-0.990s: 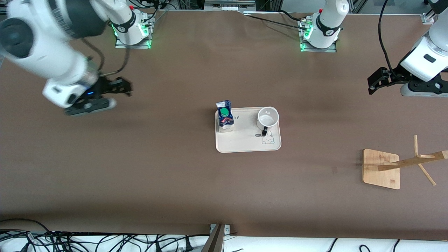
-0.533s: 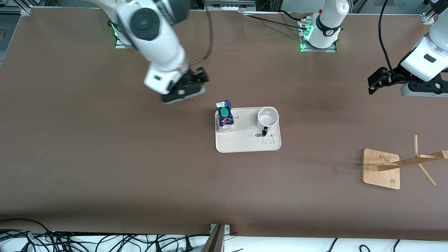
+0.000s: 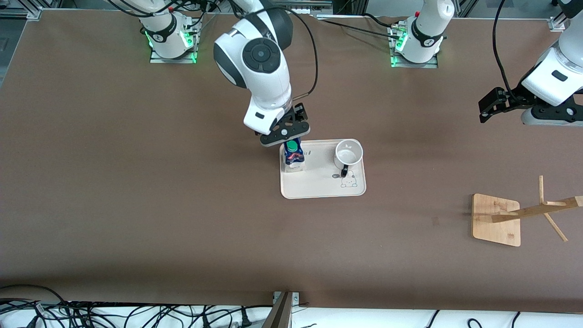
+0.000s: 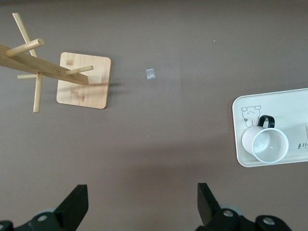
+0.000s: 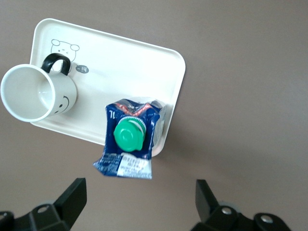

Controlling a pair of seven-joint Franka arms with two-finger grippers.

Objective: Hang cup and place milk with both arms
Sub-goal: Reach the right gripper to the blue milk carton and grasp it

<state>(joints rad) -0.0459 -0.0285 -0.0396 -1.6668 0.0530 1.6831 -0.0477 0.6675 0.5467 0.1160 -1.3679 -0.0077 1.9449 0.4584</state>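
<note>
Brown matting covers the worktop (image 3: 136,205), and near its middle lies a cream tray (image 3: 319,187) with a small cartoon animal printed at one corner. Two things stand in the tray. At the end toward the right arm's side is the milk (image 3: 293,155) — upright, dark blue and white, its round green cap facing up and red markings on its shoulder, set close against the tray's rim. At the end toward the left arm's side is the cup (image 3: 348,154), upright and empty, its black loop handle turned toward the front camera and a smiley face on its wall.

Over the milk hangs the right hand (image 3: 286,132), its fingers (image 5: 72,197) spread wide and touching nothing. The left hand (image 3: 494,104) waits over bare matting at the left arm's end of the worktop, fingers (image 4: 77,204) likewise spread — holding nothing.

Nearer the front camera at that same end stands a wooden rack (image 3: 496,220), a square base with a post and pegs.
</note>
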